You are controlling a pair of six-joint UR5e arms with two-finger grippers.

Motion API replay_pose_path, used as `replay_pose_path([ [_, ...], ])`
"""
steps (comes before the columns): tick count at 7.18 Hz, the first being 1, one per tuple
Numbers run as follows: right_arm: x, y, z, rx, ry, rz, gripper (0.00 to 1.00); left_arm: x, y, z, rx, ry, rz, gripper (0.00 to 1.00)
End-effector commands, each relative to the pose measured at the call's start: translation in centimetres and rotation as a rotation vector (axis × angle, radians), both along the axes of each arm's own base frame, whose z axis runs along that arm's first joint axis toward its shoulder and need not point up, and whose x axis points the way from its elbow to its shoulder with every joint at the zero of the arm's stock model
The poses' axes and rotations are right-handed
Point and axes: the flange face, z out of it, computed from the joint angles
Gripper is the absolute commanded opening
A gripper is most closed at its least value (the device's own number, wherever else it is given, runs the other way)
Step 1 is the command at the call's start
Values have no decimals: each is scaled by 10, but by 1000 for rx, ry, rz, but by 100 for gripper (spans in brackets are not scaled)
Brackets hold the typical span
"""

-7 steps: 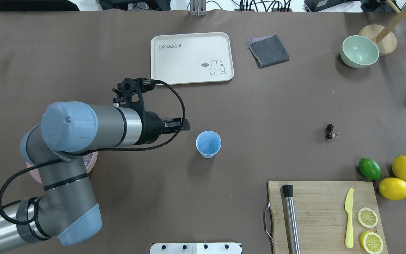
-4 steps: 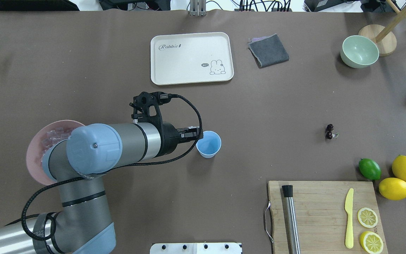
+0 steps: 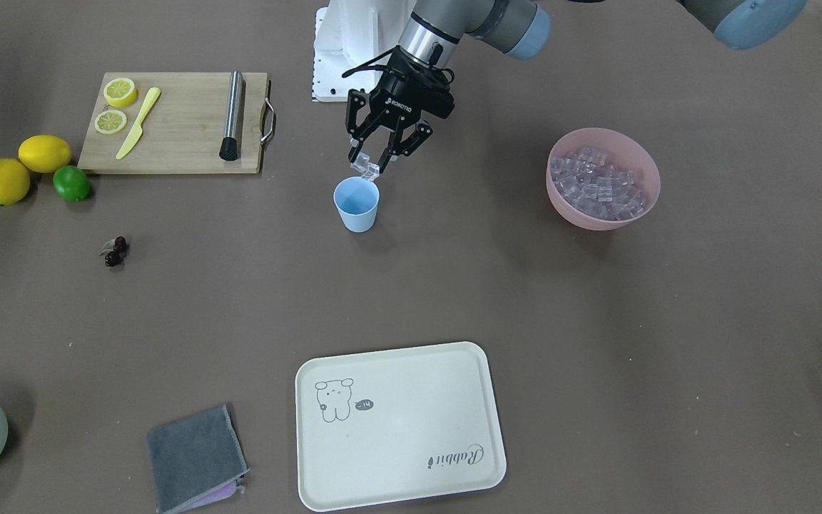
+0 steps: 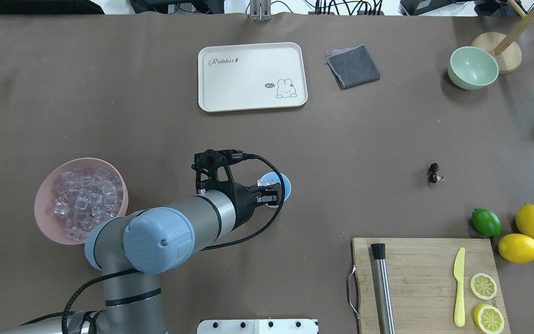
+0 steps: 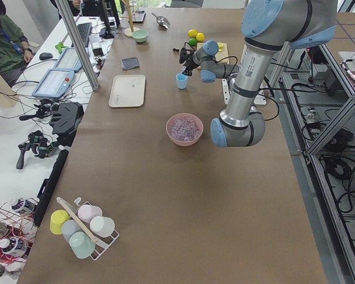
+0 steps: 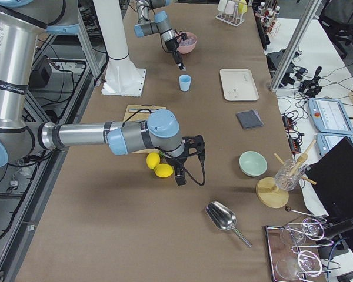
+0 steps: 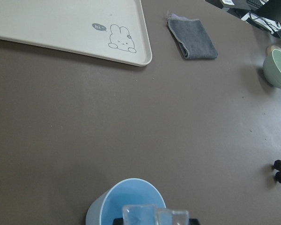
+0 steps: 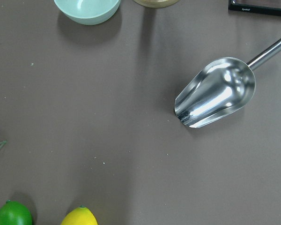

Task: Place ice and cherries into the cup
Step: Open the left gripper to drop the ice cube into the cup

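Observation:
The light blue cup [image 3: 356, 207] stands upright mid-table, partly hidden under the hand in the overhead view [image 4: 284, 184]. My left gripper [image 3: 367, 165] hangs just above the cup's rim, shut on clear ice [image 3: 364, 168]. In the left wrist view the ice [image 7: 140, 215] sits right over the cup's [image 7: 117, 201] mouth. The cherries [image 4: 433, 173] lie alone on the table, far to the cup's right. My right gripper [image 6: 179, 174] shows only in the right side view, hovering near the lemons, so I cannot tell its state.
A pink bowl [image 4: 41, 199] full of ice cubes stands left of the cup. At the back are a cream tray [image 4: 252, 76], a grey cloth [image 4: 353, 66] and a pale green bowl [image 4: 473, 67]. Front right lie a cutting board [image 4: 427, 278], a lime [image 4: 486, 222] and lemons [image 4: 533, 221].
My left arm swung toward the front and right, carrying the gripper from beside the cup to above its rim. The pink bowl, earlier covered by the arm, now shows.

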Motion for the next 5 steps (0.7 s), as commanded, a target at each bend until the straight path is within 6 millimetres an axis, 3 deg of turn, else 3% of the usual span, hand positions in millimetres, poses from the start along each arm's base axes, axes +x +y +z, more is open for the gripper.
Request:
replay_pose_path([
  [1,0,1,3,-11,-7,-1,100,20,5,-10,8,-4,-8,12],
  [2,-2,2,3,-12,-26,-7,100,19,3,-11,13,-4,-25,12],
  [3,-1,3,4,-14,-26,-5,100,15,1,-13,16,2,-29,22],
  [4,-1,3,4,-15,-26,-5,100,12,-2,-14,18,5,-33,63],
  [5,-1,3,4,-14,-26,-5,100,11,-2,-14,18,5,-35,90],
])
